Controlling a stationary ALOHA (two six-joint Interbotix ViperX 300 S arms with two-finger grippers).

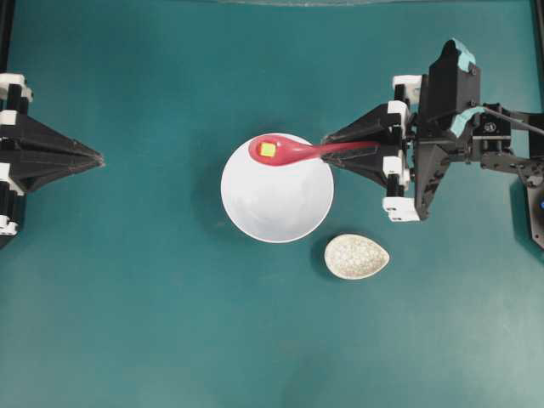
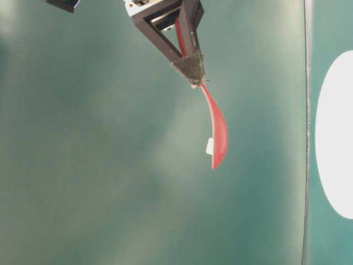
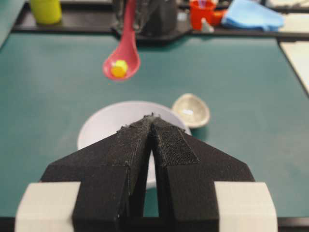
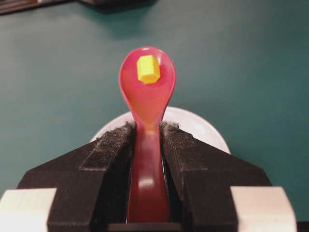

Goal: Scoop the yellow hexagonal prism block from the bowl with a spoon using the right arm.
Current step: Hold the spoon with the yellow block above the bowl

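Gripping spoon (image 4: pixel 147 121) handle: right end effector (image 4: pixel 147 133), pads clamped on both sides, scoop pointing away from it. Block (image 4: pixel 148 69) sits in scoop, beyond fingertips, raised above bowl (image 1: pixel 277 200) at its far rim. Left end effector (image 3: pixel 152 121) closed, empty, well left of bowl on tabletop (image 1: pixel 127 323) side.

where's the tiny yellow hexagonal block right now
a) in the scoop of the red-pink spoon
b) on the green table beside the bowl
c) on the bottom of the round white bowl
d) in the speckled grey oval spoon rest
a: the yellow hexagonal block sits in the scoop of the red-pink spoon, which the right gripper holds by its handle above the round white bowl.
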